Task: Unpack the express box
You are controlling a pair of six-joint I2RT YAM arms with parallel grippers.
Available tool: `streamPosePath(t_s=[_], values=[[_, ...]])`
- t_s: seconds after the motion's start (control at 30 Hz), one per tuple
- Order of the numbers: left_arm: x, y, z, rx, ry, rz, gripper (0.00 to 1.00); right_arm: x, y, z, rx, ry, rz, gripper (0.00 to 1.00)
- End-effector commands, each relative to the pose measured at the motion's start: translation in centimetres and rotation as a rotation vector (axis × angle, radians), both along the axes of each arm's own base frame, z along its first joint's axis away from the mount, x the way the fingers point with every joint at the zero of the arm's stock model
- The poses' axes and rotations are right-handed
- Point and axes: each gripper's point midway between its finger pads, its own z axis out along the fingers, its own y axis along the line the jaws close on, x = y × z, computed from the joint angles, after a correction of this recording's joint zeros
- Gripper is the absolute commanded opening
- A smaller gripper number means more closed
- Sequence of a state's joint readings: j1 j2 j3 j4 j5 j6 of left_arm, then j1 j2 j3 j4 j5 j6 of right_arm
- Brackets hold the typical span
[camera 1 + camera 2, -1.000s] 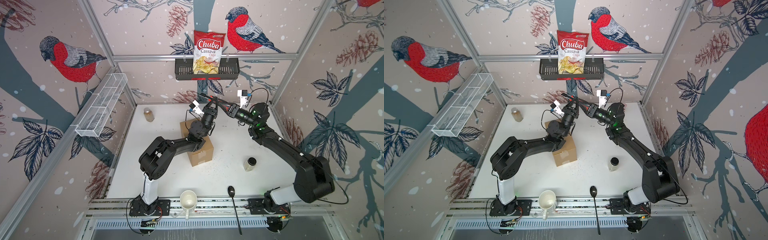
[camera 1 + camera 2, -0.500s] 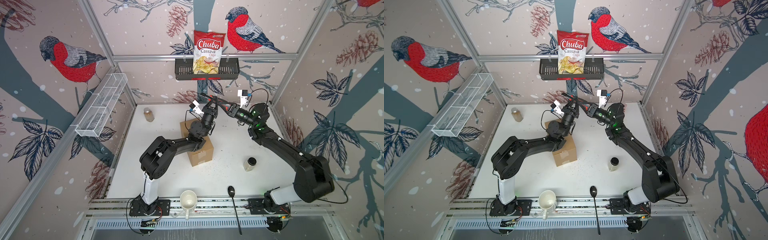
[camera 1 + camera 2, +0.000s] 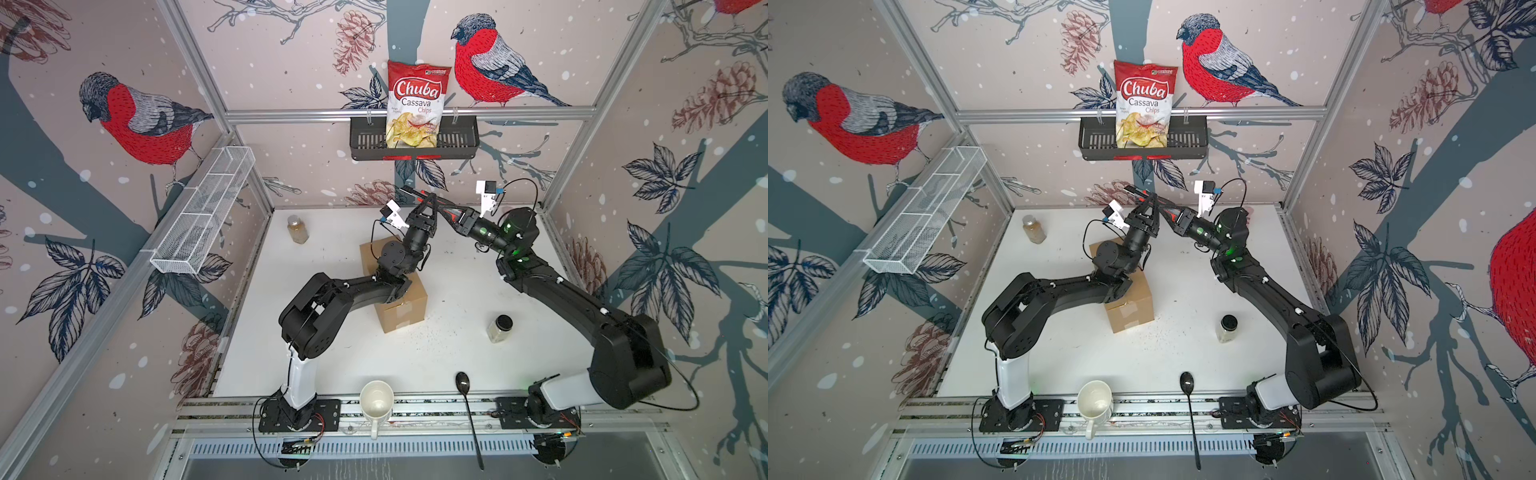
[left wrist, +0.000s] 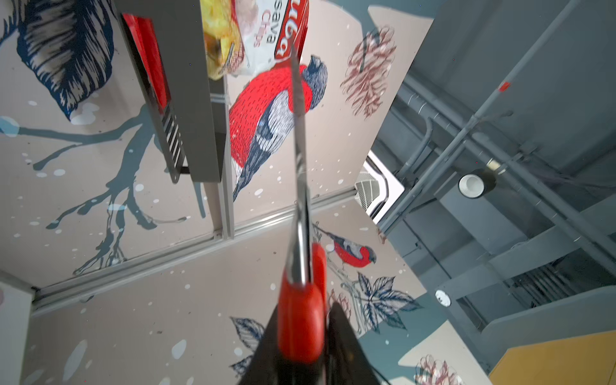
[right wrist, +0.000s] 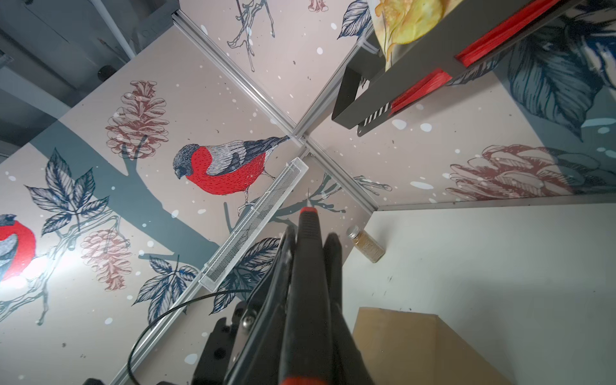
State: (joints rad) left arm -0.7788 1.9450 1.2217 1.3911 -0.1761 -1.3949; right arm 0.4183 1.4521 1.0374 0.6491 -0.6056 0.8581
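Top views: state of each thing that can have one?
express box: flaps shut, taped, on the table
cutter: held aloft, blade out
right gripper: shut on the cutter's handle
left gripper: around the cutter, grip unclear
mug: upright, empty
amber jar: upright, capped
black-lid jar: upright, capped
chips bag: upright in the wall basket

The left arm (image 3: 361, 291) is stretching over the top of the express box (image 3: 405, 309), blocking approach from above. Above and behind the box, the left gripper (image 3: 430, 198) and right gripper (image 3: 445, 211) are crowding around a box cutter (image 3: 413, 192). Right of the box, bare table (image 3: 457, 282) is lying open up to a black-lidded jar (image 3: 500, 328); left of it, up to an amber jar (image 3: 297, 229).
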Motion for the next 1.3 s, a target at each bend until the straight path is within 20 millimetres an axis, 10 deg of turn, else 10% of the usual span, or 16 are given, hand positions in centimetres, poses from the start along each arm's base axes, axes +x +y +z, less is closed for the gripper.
streamPosePath(t_s=[0.0,1.27], values=[[-2.1,-3.5,-1.4,0.158,-0.04,-0.146,0.29,-0.2,0.1,0.4,-0.028,-0.055,-0.012,0.0],[-8.0,3.0,-4.6,0.744,0.062,0.015,0.9,1.3,-3.8,-0.7,-0.342,-0.087,-0.241,0.0]])
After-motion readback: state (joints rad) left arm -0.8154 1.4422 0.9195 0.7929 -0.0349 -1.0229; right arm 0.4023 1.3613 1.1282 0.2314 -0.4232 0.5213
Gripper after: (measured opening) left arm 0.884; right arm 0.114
